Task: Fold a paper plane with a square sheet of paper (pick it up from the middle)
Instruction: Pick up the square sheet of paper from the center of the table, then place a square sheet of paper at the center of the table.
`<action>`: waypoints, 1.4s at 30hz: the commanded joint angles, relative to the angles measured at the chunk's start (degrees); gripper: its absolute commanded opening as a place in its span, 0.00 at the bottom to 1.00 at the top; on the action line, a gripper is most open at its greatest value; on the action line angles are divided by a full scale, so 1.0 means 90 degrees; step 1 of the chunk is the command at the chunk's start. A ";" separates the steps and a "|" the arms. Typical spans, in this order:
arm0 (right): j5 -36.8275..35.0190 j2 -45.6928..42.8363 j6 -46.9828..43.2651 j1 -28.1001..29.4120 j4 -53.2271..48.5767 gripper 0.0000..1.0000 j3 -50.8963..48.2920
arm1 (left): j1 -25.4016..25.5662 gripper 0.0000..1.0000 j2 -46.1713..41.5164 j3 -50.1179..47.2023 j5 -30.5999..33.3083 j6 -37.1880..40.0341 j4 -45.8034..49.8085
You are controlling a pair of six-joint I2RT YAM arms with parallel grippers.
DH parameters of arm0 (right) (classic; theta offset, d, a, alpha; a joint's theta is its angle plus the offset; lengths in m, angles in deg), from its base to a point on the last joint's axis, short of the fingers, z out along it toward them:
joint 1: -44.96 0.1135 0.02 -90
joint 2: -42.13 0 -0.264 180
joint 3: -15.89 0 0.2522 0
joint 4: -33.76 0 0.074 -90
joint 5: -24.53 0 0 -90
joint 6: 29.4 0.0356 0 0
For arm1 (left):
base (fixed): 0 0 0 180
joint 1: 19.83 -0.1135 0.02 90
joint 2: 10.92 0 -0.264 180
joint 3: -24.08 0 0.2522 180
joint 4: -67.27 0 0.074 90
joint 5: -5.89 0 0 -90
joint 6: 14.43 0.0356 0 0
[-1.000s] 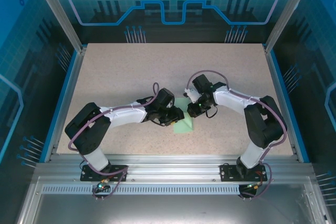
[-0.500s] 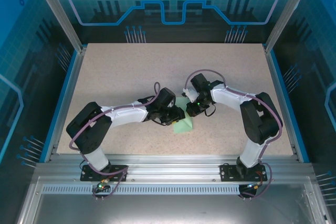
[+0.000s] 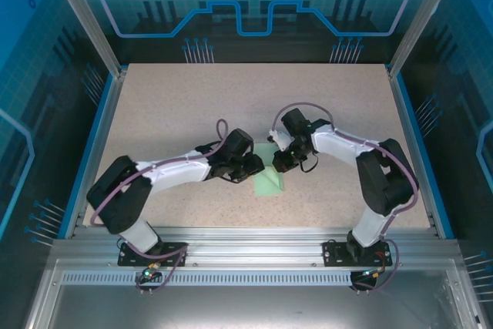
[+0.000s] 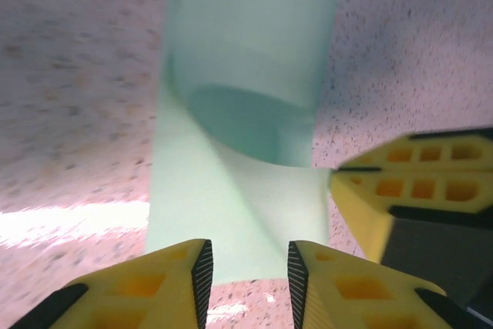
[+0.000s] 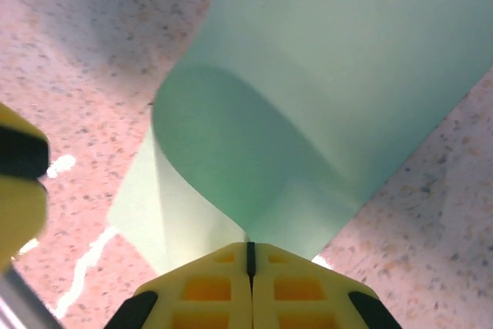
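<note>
**Two Grippers Meet Over a Half-Turned Sheet**

At mid-table (image 3: 169, 113), the left gripper (image 4: 248, 269) hangs low at the near edge of the sheet of paper (image 3: 269, 184). Its yellow fingers stand a narrow gap apart and hold nothing. It is moving up and away to the left, off the paper.

The pale green sheet lies just in front of the two arms, between the grippers. Its lower layer rests flat on the speckled surface, and an upper flap bends over it in a soft, open loop. No sharp crease has formed yet, so the fold appears to be only begun.

To the right, the right gripper (image 5: 249, 258) has its fingers pressed fully together on the edge of that raised flap. It seems to hold the flap up so the paper can be carried across and laid down square.

From overhead, the two black wrists cover much of the sheet, but their positions on either side of it are plain. The left wrist camera looks into the hollow of the loop. The right wrist camera shows the pinch itself, with the flap rising straight into the closed fingertips.
</note>
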 commanded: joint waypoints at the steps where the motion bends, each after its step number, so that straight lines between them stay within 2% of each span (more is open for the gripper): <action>1: 0.0491 -0.0894 0.0467 0.0103 0.0044 0.02 -0.0075 | -0.0154 0.38 -0.0864 -0.0272 0.0962 -0.0184 0.0701; 4: 0.0333 -0.1330 0.0667 0.0339 -0.0036 0.01 0.0108 | -0.0422 0.41 -0.1420 -0.0438 0.1269 -0.0103 0.1144; 8: -0.0396 -0.1447 0.0828 0.0851 -0.0465 0.01 0.0817 | -0.0825 0.41 -0.1855 -0.0594 0.1272 0.0038 0.1511; 14: -0.1595 -0.1209 0.1287 0.1576 -0.0794 0.01 0.2125 | -0.1152 0.42 -0.2383 -0.0887 0.1293 0.0102 0.1732; 20: -0.2520 -0.0862 0.1795 0.1838 -0.0888 0.01 0.2854 | -0.1332 0.43 -0.2808 -0.1003 0.1339 0.0217 0.1979; 24: -0.2729 -0.0696 0.2141 0.1901 -0.0954 0.01 0.2781 | -0.1396 0.44 -0.3115 -0.1042 0.1463 0.0284 0.2192; 28: -0.2993 -0.0513 0.2611 0.2270 -0.0859 0.01 0.2453 | -0.1468 0.46 -0.3430 -0.1085 0.1615 0.0306 0.2381; 35: -0.4182 -0.0451 0.3533 0.2782 -0.0915 0.00 0.1775 | -0.1548 0.49 -0.3620 -0.1235 0.1655 0.0283 0.2437; 42: -0.5240 -0.0898 0.4223 0.3078 -0.1234 0.00 0.1309 | -0.1544 0.49 -0.3452 -0.1305 0.1487 0.0301 0.2252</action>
